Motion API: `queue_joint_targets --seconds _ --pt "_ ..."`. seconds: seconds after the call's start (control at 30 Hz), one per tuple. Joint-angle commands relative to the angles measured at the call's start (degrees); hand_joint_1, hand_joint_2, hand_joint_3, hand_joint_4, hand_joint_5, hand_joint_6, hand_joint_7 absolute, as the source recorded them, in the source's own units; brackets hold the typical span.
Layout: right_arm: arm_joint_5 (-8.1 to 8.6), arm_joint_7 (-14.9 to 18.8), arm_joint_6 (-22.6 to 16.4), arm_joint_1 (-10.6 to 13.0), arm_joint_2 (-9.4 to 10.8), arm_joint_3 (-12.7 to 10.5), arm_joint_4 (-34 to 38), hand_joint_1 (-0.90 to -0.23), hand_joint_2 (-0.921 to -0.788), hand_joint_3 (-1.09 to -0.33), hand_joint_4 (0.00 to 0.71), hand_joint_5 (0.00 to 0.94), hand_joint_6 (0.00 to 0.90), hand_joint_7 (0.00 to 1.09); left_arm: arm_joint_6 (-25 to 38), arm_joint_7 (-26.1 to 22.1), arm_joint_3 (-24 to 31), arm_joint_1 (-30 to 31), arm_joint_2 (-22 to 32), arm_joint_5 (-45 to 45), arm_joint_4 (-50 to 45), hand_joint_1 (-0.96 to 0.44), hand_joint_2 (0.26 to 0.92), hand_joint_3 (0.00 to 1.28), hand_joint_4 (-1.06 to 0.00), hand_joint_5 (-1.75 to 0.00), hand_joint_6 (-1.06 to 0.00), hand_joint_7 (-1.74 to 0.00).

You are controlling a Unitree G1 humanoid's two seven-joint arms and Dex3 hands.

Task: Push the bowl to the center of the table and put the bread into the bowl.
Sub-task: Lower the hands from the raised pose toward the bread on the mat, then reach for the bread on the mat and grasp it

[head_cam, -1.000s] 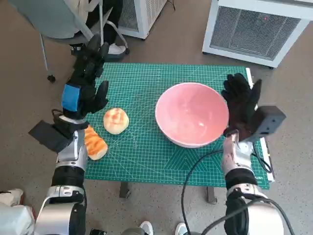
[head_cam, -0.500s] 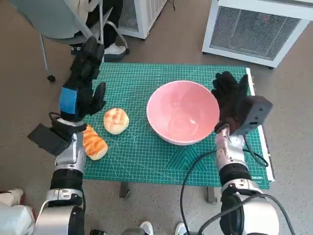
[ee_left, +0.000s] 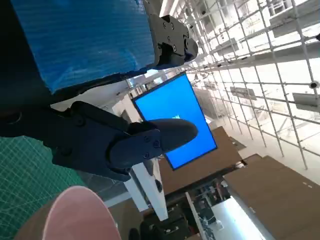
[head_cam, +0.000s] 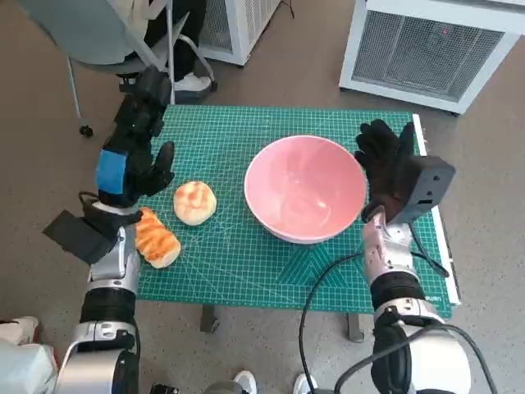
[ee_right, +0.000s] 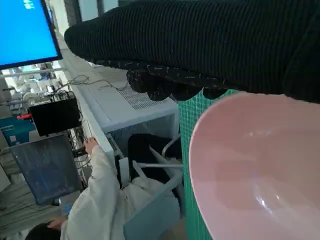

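Observation:
A large pink bowl [head_cam: 304,188] stands empty on the green cutting mat [head_cam: 238,263], a little right of the middle. My right hand [head_cam: 388,164], gloved in black, is flat against the bowl's right rim with its fingers spread; the bowl [ee_right: 260,170] fills the lower right of the right wrist view. A round bread roll [head_cam: 194,202] lies left of the bowl, and a longer striped bread [head_cam: 156,239] lies at the mat's left edge. My left hand [head_cam: 138,139] hovers above the mat's left side with its fingers extended, holding nothing; its fingers [ee_left: 125,137] show in the left wrist view above the bowl's rim [ee_left: 80,212].
A grey chair [head_cam: 98,37] with a person's legs stands beyond the mat's far left corner. Two white grilled units [head_cam: 426,45] stand on the floor behind the table. A black cable [head_cam: 328,279] loops across the mat's near right part.
My right hand has pushed the bowl to the left toward the middle of the mat. My left hand has drifted slightly left and stays raised. The breads have not moved.

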Motion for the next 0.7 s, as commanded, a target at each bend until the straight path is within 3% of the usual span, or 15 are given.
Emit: queue_joint_targets --seconds 0.03,0.17,0.37,0.53,0.7 --pt "-0.3 0.85 -2.14 0.49 -1.08 0.26 -0.34 -0.549 -0.921 -0.684 0.244 0.011 0.04 0.63 0.23 -0.23 0.27 0.92 0.65 -0.42 -0.9 -0.71 0.921 0.52 -0.16 0.0 -0.21 0.0" --pt "-0.65 1.88 -5.53 0.55 -1.6 0.99 -1.31 -0.568 -0.921 -0.676 0.243 0.01 0.041 0.63 0.08 -0.38 0.22 1.11 0.9 -0.35 -1.15 -0.71 0.921 0.52 -0.16 0.0 -0.21 0.0" --pt "-3.14 3.2 -13.35 1.56 -2.66 4.43 -3.95 -0.612 -0.921 -0.666 0.263 0.019 0.029 0.63 0.12 -0.73 0.2 1.35 2.01 0.03 -1.88 -0.71 0.921 0.53 -0.16 0.0 -0.22 0.0" --pt "-5.72 6.48 -21.38 3.27 -3.76 8.2 -8.39 -0.654 -0.921 -0.695 0.273 0.021 0.014 0.63 1.19 -2.1 0.19 1.67 4.88 0.58 -3.68 -0.72 0.921 0.54 -0.16 0.0 -0.23 -0.01" --pt "-6.84 10.65 -27.39 5.07 -4.8 11.35 -13.43 -0.679 -0.921 -0.741 0.298 0.028 0.001 0.66 2.28 -4.85 -0.06 2.35 10.01 1.67 -6.07 -0.72 0.921 0.53 -0.16 0.0 -0.23 -0.01"
